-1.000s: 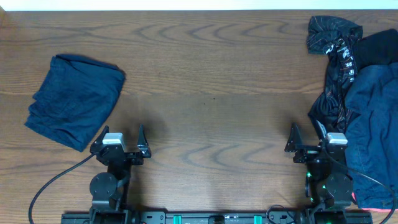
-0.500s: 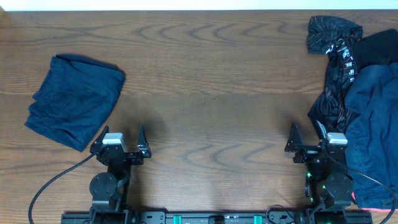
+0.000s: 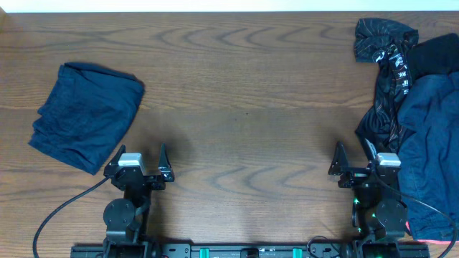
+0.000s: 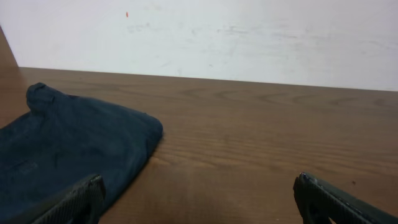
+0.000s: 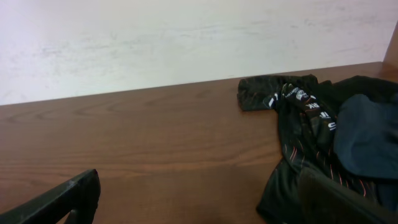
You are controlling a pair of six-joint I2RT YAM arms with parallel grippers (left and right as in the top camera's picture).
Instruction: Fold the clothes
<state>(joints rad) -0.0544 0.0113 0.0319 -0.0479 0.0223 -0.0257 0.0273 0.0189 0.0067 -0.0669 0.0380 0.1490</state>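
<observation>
While both arms sit at the near edge of the wooden surface (image 3: 244,107), the left gripper (image 3: 141,156) has its jaws spread wide with nothing between them, and the right gripper (image 3: 353,156) gapes just as empty. A dark navy garment (image 3: 86,125), roughly folded, lies at the far left, near the left gripper. Heaped at the right edge are a black garment with pale print (image 3: 387,57), navy trousers (image 3: 430,136) partly over it, and a sliver of coral-red cloth (image 3: 430,239). The right gripper is just beside that heap.

Brown wood-grain desk (image 3: 244,93), navy folded garment (image 3: 84,118) at its left, black garment (image 3: 384,39) with pale print and dark blue garment (image 3: 430,136) at its right
</observation>
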